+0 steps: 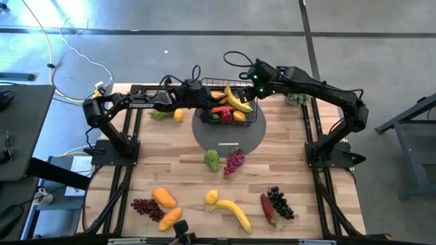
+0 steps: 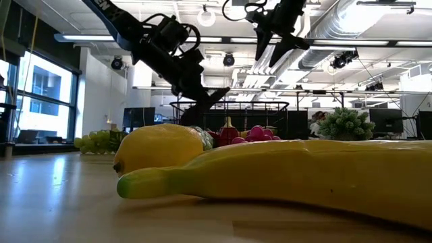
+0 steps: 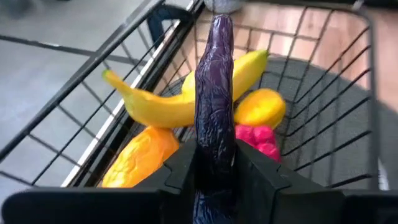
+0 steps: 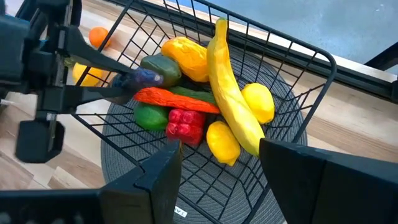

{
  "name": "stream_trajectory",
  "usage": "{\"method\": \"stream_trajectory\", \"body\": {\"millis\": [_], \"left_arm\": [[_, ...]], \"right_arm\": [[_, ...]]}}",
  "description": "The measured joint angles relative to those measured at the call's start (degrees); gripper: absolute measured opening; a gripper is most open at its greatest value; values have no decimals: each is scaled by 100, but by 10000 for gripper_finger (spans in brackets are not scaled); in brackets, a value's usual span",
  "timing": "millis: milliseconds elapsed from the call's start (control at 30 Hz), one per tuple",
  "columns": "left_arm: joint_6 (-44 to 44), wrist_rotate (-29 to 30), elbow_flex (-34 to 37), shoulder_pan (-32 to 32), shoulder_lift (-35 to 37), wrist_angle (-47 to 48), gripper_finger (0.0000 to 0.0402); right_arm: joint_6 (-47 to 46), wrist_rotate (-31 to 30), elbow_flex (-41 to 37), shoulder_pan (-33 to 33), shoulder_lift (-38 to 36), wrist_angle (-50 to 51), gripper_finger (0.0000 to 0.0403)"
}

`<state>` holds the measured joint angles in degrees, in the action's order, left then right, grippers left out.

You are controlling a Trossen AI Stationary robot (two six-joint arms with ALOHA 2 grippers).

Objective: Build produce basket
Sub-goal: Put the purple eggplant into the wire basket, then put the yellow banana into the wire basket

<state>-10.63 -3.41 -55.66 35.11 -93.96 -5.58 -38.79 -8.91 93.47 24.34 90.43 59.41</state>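
Basket point(image 1: 230, 102) on grey round mat point(image 1: 229, 139) near far edge of surface point(image 1: 191, 173), roughly mid-width. Left gripper point(image 1: 208, 101) at basket's left wall; both wrist views show its jaws clamped on purple eggplant point(image 3: 214, 106), held over basket interior. Right gripper point(image 4: 217, 158) above basket's right side, jaws part open, empty: clear only in right wrist view. That view lists contents: long banana point(image 4: 229, 93), lemons, red pepper, carrot, green pieces. Low view shows only near-edge banana point(image 2: 310, 175) and lemon point(image 2: 158, 147) up close, hiding most of the surface.
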Motion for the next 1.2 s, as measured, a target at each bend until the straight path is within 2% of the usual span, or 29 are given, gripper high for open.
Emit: {"method": "stream_trajectory", "body": {"millis": [133,667,900,1200], "left_arm": [[0,259,2,-2,-12,12,102],[2,261,-35,0,-4,-45,169],[-2,259,-581,0,143,787,169],[15,257,-1165,0,801,2005,168]], "right_arm": [[0,0,0,0,0,8,197],[-222,88,0,0,2,130,197],[-100,428,0,0,2,132,197],[329,888,0,0,2,136,197]]}}
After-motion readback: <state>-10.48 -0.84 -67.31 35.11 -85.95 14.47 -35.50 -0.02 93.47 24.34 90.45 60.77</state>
